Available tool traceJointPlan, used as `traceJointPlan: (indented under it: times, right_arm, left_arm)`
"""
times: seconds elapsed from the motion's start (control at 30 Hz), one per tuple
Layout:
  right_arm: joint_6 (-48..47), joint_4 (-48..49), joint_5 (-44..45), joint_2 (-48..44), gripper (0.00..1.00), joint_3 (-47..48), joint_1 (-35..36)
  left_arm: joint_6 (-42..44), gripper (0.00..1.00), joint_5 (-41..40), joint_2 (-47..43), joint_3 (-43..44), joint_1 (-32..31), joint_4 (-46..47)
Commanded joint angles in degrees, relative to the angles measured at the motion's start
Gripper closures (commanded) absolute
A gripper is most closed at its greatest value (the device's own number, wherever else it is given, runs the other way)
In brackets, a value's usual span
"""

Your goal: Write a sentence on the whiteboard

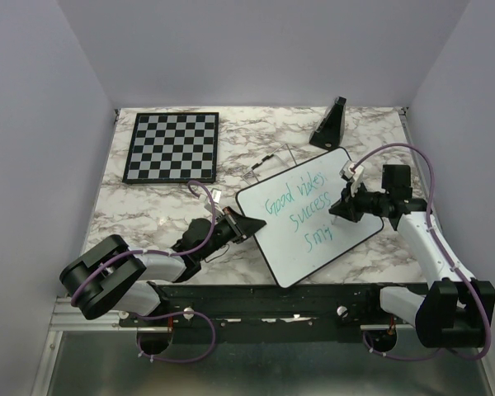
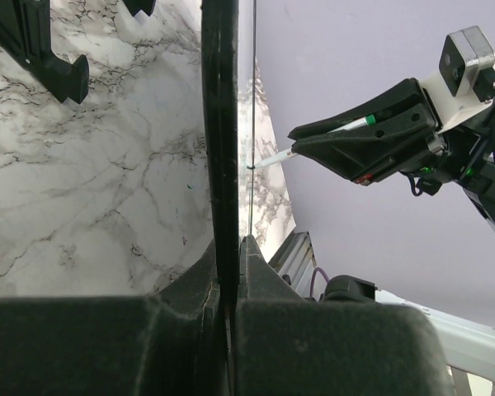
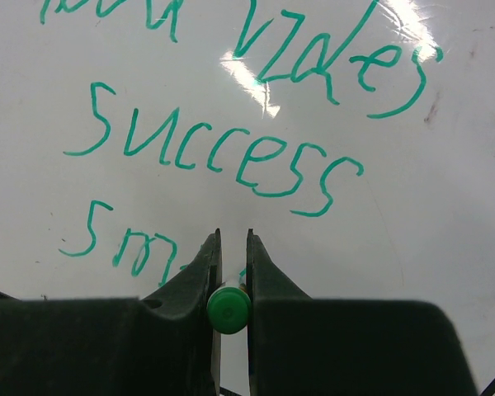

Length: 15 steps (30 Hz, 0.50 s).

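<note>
Left gripper (image 1: 246, 224): it was clenched on the near-left edge of the whiteboard (image 1: 285, 257), which was held over the marble table (image 1: 148, 214).
Right gripper (image 1: 346, 206): it was closed on a green marker (image 3: 228, 310), gripped upright between the fingers.
Whiteboard position: it was set askew in the middle of the table, between the two arms with one corner close to the chessboard (image 1: 172, 147).
Done: two lines of the sentence (image 1: 301, 216), "Good vibes" and "Success", were fully written.
Left: the third line was only begun. About "Smi" could be read, so the last letters of the word were judged to be outstanding.
Top view only: the whole layout and all three lines were shown at once, though small.
Right wrist only: the lettering was shown large, but the end of the third line was hidden behind the fingers.
Left wrist only: the board was seen edge-on between the jaws, and the marker tip was seen at the writing face, apparently touching it.
</note>
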Motion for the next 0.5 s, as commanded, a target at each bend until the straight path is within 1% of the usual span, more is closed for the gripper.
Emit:
traceJointPlan:
  times: [0.0,0.47]
  right_arm:
    - [-3.27,-5.51,-0.70,0.66,0.99,0.00,0.25]
    - [-6.44,-9.83,2.11,2.07,0.99,0.00,0.25]
  left_arm:
    - [1.58,1.00,1.39,-0.72,1.05,-0.39,5.67]
    - [1.58,1.00,1.39,-0.72,0.96,-0.48,5.93]
